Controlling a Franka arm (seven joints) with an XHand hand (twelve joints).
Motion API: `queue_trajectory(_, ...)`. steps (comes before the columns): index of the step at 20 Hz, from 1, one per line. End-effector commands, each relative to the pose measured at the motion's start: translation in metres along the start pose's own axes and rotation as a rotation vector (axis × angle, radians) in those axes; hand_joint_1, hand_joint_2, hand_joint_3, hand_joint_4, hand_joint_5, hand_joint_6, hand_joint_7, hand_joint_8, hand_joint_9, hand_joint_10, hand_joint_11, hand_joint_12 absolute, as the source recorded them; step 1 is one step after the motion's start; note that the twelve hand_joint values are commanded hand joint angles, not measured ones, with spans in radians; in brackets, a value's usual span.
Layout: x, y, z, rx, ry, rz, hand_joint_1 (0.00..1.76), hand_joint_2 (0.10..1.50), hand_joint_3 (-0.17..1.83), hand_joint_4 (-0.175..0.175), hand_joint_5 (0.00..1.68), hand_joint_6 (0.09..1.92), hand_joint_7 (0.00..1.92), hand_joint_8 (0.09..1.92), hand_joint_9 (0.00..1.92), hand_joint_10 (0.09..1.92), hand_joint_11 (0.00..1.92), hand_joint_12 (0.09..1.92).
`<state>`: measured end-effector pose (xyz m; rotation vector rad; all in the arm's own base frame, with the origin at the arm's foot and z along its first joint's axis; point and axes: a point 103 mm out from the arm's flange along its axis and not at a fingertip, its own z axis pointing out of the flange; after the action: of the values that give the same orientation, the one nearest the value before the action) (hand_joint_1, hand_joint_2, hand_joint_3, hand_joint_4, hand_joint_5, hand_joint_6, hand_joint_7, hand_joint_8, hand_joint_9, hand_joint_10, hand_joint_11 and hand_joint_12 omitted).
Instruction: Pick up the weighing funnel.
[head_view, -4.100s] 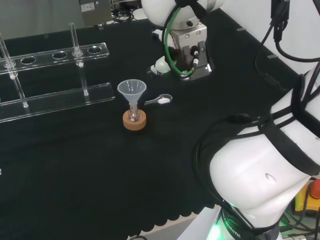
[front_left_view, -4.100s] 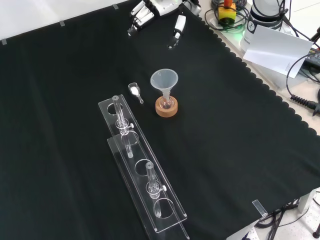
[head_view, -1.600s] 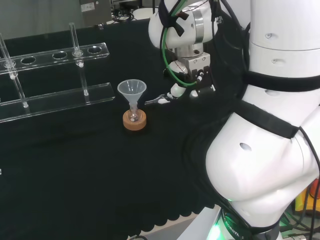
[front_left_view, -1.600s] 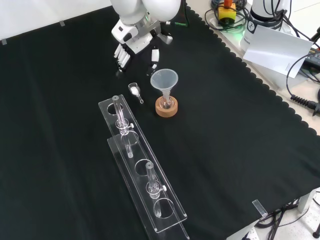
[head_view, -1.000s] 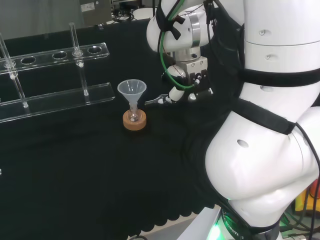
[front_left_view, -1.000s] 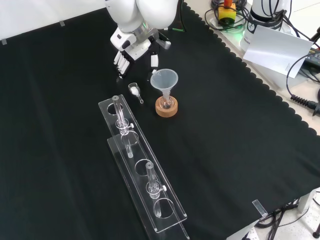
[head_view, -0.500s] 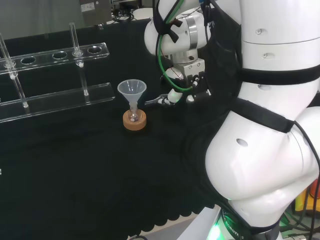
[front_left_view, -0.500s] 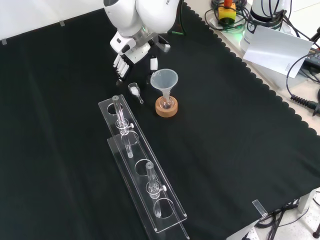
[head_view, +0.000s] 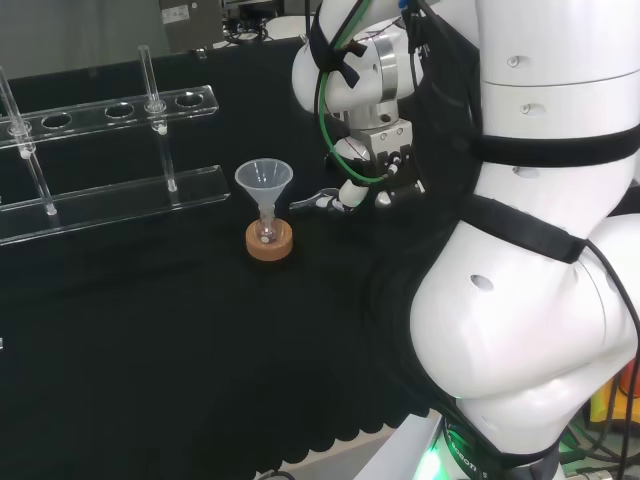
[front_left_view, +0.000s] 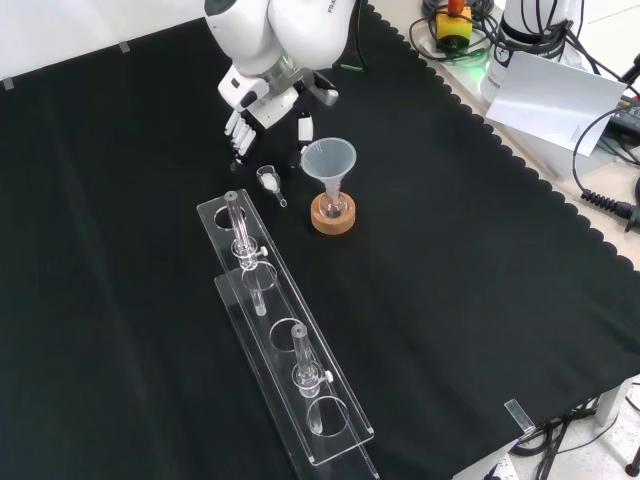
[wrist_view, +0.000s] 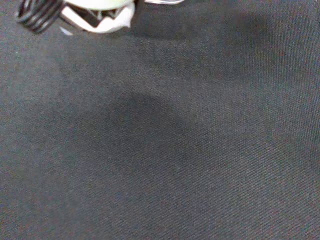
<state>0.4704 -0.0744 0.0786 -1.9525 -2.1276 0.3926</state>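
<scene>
The weighing funnel, a small clear scoop with white powder in it and a short stem, lies on the black cloth just left of the big funnel in the front view. The hand hangs right over it, open, with straight fingers on one side and the thumb on the other. It holds nothing. In the head view the hand stands at the right end of the weighing funnel and covers part of it. A white and black part of the hand shows over bare cloth in the wrist view.
The big funnel stands mouth up in a small flask on a cork ring. A long clear rack with glass tubes lies close to the weighing funnel, nearer the camera in the front view. The arm's white links stand at the head view's right.
Over the last four seconds the hand has come down to just above the weighing funnel. In the last second it only crept slightly closer. The weighing funnel has not moved.
</scene>
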Motion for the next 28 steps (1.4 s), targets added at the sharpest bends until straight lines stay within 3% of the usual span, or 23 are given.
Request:
queue_trajectory(1,0.0,0.007,0.006,0.008,-0.001,-0.008,0.85,0.65,0.56,-0.057,0.61,0.12,0.45,0.72,0.61,0.61,0.45,1.29)
queue_trajectory(12,0.001,0.017,0.006,0.016,-0.026,-0.008,0.85,0.65,0.57,-0.053,0.64,0.22,0.48,0.71,0.63,0.6,0.47,1.28)
queue_trajectory(17,0.001,0.018,0.009,0.016,-0.023,-0.006,0.85,0.65,0.57,-0.054,0.55,0.47,0.53,0.69,0.67,0.57,0.48,1.28)
queue_trajectory(28,0.003,0.019,0.01,0.01,-0.022,-0.013,0.85,0.65,0.58,-0.053,0.54,0.59,0.55,0.69,0.69,0.57,0.49,1.27)
